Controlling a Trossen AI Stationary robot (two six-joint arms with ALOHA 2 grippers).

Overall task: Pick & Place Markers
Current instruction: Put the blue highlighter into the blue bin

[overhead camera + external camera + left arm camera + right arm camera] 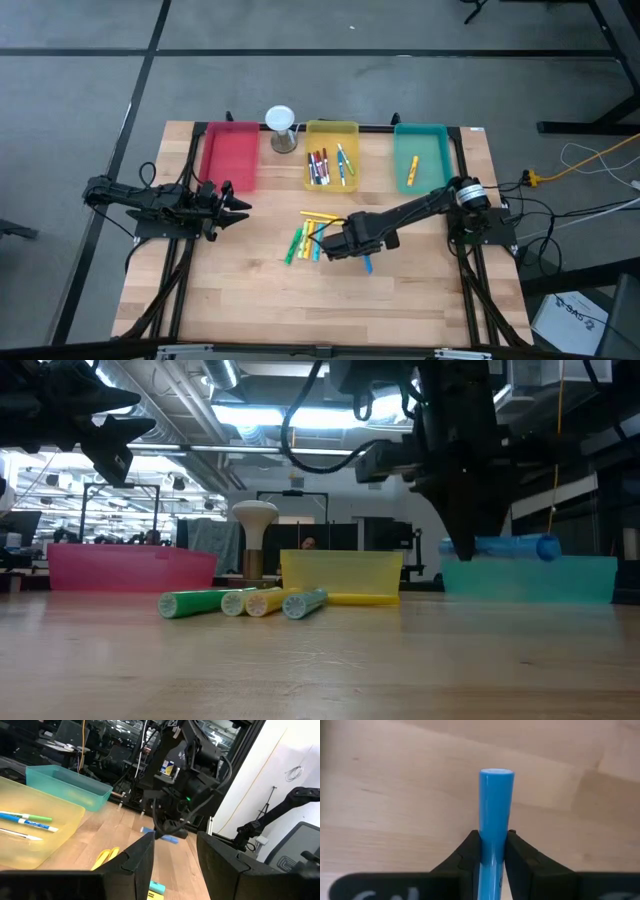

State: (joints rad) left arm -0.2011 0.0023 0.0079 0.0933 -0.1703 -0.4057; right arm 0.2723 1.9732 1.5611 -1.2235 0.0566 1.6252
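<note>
Right tool [362, 250] sits over the middle of the wooden worktop [250, 300], pinched on a blue marker [495, 810] — the wrist view shows both fingers [522, 857] pressed tight against its barrel, the capped end sticking out ahead of them. In the low view the blue marker is level and lifted clear of the worktop, in line with the teal tray [530, 580] behind it. Right arm reaches in from its base at the worktop's right edge.

Left tool [240, 207] hangs off the worktop just in front of the red tray [230, 155], its two fingers [137, 862] apart with nothing between them, medium gap.

Loose markers [308, 232] lie in a small pile mid-worktop, just beside the right tool: yellow ones, green ones, one light blue. Low view shows green and yellow ones side by side, cap ends toward the camera.

Yellow tray [331, 133] at the back centre holds several markers, red/white, blue and green. Teal tray at the back right holds one yellow marker [412, 168]. Red tray at the back left, nothing seen in it.

White-topped hourglass-like object [281, 128] stands between the red and yellow trays
</note>
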